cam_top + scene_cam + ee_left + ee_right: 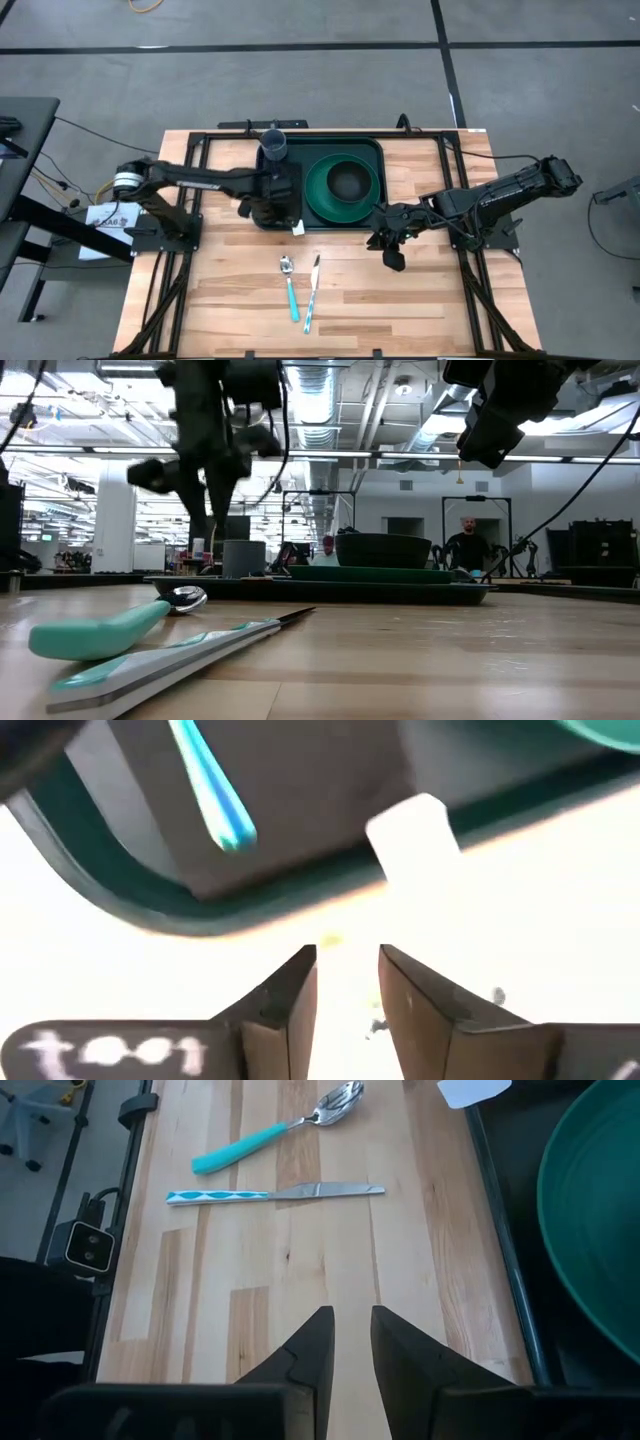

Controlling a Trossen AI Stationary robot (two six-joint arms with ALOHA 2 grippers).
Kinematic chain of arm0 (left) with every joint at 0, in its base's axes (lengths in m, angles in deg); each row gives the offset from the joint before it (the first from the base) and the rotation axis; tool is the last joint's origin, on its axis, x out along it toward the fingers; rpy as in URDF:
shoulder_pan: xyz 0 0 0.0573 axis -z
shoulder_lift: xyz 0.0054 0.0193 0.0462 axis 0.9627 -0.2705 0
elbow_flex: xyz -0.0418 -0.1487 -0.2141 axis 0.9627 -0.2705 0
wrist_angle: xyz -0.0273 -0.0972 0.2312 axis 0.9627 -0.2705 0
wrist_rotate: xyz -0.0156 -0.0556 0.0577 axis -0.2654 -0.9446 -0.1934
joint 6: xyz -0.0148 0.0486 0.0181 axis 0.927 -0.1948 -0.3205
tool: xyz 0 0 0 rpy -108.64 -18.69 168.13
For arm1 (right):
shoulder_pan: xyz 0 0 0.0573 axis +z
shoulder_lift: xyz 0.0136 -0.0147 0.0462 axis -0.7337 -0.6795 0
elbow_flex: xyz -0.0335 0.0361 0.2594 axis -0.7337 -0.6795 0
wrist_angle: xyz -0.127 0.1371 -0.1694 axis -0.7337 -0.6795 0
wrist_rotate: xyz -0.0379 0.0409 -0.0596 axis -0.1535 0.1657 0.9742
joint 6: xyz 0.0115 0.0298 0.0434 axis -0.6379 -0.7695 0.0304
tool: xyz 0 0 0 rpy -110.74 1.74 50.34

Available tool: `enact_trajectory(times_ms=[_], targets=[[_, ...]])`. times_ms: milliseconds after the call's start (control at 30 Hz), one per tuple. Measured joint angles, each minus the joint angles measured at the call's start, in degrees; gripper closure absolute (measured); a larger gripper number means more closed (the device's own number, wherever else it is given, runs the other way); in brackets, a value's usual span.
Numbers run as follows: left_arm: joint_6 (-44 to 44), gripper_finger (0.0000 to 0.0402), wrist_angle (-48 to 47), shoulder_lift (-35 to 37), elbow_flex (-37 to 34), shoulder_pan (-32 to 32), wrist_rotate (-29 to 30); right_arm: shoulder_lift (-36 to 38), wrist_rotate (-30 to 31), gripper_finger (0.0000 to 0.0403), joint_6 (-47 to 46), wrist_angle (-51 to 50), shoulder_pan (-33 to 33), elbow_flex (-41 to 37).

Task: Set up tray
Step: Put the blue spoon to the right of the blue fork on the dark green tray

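Note:
The dark green tray [318, 222] [320, 589] lies flat on the table's far middle. On it stand a round green plate [318, 190] [600, 1210] with a dark bowl [347, 181] [383, 550] and a grey cup [273, 143] [243, 558]. A black napkin [300, 810] lies on the tray's left part, and a teal handle [212, 788] rests on it. My left gripper [262, 210] [348, 975] hovers over the tray's near left rim, narrowly open. My right gripper [390, 248] [352, 1335] hangs narrowly open above the table off the tray's near right corner.
A teal-handled spoon [289, 288] [270, 1130] and a knife [312, 292] [275, 1194] lie side by side on the wood near the table's near edge. A white tag [298, 228] [415, 840] sticks out over the tray's near rim. People stand in the room beyond.

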Motion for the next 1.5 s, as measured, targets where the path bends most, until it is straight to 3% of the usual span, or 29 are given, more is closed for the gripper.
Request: enact_trajectory(times_ms=[267,500,700,1033,1367,1500], targets=[[17.7,0.0306,2.3,7.3,0.1,15.0,9.1,0.0,0.0,0.0339,-1.4,0.0,0.0,0.0],[29.9,0.0306,4.1,6.5,0.0,26.6,10.7,0.0,0.0,0.0339,-6.7,0.0,0.0,0.0],[37.1,0.0306,7.2,5.4,0.0,32.5,17.3,0.0,0.2,0.0339,-10.6,0.1,0.0,0.0],[45.3,0.0306,15.9,-3.3,0.0,36.0,18.8,0.0,1.7,0.0339,-14.1,-0.1,0.0,0.0],[54.5,0.0306,25.4,-11.7,0.0,36.0,16.7,0.0,1.3,0.0339,-13.4,-0.5,0.0,0.0],[56.1,0.0306,24.3,-13.3,0.0,36.0,14.9,0.0,1.0,0.0339,-11.6,-0.7,0.0,0.0]])
